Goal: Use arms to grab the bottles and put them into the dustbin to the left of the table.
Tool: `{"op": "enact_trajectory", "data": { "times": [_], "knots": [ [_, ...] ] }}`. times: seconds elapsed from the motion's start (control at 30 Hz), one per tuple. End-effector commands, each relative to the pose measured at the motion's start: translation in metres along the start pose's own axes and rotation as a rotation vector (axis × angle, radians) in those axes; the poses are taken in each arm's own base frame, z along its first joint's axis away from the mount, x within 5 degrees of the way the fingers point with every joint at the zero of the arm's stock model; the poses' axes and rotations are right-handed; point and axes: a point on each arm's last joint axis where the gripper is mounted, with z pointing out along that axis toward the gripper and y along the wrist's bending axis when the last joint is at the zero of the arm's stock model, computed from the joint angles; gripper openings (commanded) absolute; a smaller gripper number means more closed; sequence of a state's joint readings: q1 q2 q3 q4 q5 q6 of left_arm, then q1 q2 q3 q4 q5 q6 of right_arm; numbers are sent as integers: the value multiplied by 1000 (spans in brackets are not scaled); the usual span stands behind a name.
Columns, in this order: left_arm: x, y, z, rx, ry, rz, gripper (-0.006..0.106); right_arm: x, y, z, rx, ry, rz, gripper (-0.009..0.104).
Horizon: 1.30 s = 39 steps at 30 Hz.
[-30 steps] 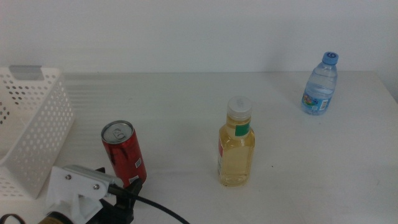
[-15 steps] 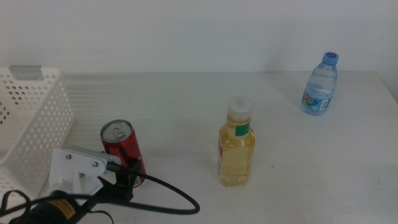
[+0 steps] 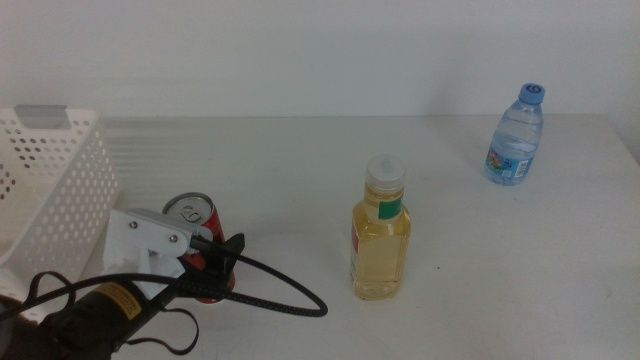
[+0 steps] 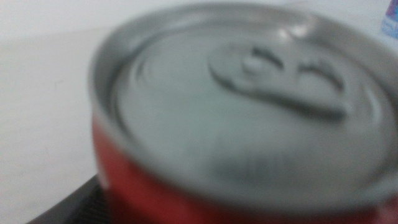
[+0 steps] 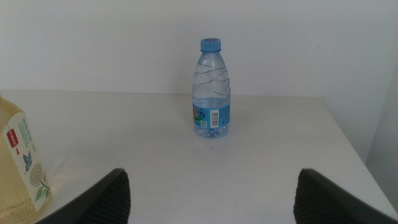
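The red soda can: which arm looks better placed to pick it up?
The left. Its gripper is already at the red soda can, which fills its wrist view. The right gripper hangs open, facing the far-off water bottle.

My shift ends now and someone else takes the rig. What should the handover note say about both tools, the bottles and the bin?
Left tool: at the red can, its jaws on either side of the can's body; the views do not show whether it has closed on the can.
Right tool: open, waiting, facing the water bottle.
Things: the can stands near the white basket at the table's left; the yellow bottle stands mid-table; the water bottle stands at the far right.
Done: nothing is in the basket as far as visible.
Left: all three items.
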<state>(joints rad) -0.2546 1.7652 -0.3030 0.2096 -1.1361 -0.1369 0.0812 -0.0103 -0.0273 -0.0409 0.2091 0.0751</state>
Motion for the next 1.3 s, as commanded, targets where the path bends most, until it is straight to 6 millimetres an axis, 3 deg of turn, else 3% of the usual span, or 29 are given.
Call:
{"op": "enact_trajectory", "data": {
  "times": [0.0,0.2,0.33,0.53,0.57,0.67,0.93,1.27],
  "knots": [
    [-30,-2,2,25,-232,11,90,-16,0,-5,1,-131,-19,73],
    [-29,0,9,23,-227,16,82,-16,0,-5,1,-131,-19,73],
    [-21,1,13,27,-198,7,67,-16,0,-5,1,-131,-19,73],
    [-19,1,14,27,-197,2,31,-16,0,-5,1,-131,-19,73],
    [-19,-1,14,49,-193,-9,7,-16,0,-5,1,-131,-19,73],
    [-19,-1,14,47,-194,-13,-5,-16,0,-5,1,-131,-19,73],
    [-40,-4,1,33,-169,-4,-5,-16,0,-5,1,-131,-19,73],
    [-81,-6,-22,-8,-184,40,-5,-16,0,-5,1,-131,-19,73]
  ]
}}
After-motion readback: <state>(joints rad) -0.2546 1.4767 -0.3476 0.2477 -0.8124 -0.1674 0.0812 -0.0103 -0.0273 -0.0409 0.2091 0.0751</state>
